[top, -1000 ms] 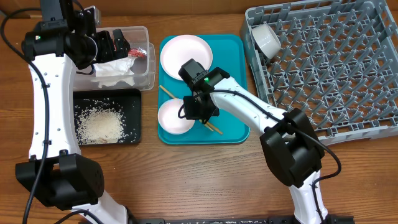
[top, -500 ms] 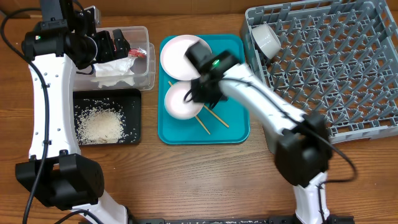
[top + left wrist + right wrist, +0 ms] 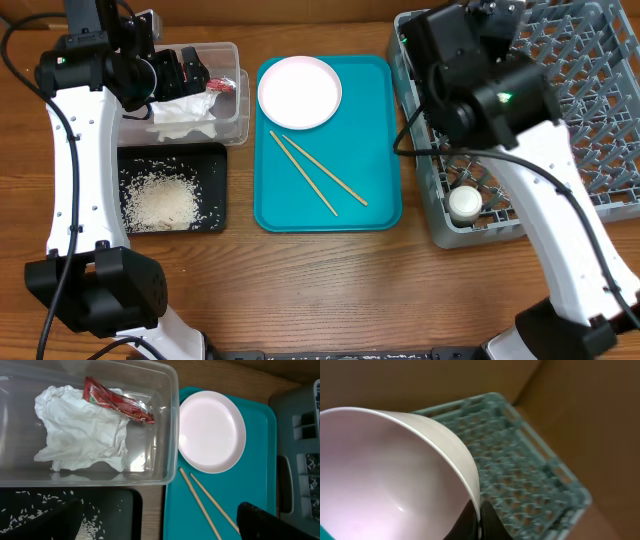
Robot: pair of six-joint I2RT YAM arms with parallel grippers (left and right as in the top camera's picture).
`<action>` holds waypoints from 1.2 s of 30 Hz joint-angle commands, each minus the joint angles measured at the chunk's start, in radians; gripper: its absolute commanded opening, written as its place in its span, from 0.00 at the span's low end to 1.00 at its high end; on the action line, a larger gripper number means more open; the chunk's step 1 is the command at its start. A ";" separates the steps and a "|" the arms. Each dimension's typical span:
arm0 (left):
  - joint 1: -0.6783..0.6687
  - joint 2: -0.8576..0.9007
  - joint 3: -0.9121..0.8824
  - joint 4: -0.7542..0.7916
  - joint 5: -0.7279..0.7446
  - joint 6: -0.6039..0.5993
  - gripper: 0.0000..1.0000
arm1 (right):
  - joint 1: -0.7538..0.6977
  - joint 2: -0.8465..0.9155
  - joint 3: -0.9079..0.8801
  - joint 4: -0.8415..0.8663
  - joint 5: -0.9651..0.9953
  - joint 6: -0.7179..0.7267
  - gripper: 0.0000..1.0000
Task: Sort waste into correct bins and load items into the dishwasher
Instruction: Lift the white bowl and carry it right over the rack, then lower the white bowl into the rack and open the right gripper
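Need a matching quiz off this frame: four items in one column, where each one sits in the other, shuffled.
Items:
1. crumpled napkin
2. rice grains
3. chopsticks
4. white bowl

Places:
A. on the teal serving tray
B. pinched at the rim by the right gripper
C. in the black tray
D. in the clear tub

Pairs: 1-D, 2-C, 3-A, 4-B.
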 commanded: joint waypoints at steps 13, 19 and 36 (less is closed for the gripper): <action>0.000 -0.029 0.014 -0.002 -0.005 0.011 1.00 | -0.069 0.046 -0.552 0.308 0.513 0.425 0.04; 0.000 -0.029 0.014 -0.002 -0.005 0.011 1.00 | -0.085 0.047 -0.713 0.597 0.502 0.301 0.04; 0.000 -0.029 0.014 -0.002 -0.005 0.011 1.00 | -0.156 0.062 -0.789 0.762 0.266 0.246 0.04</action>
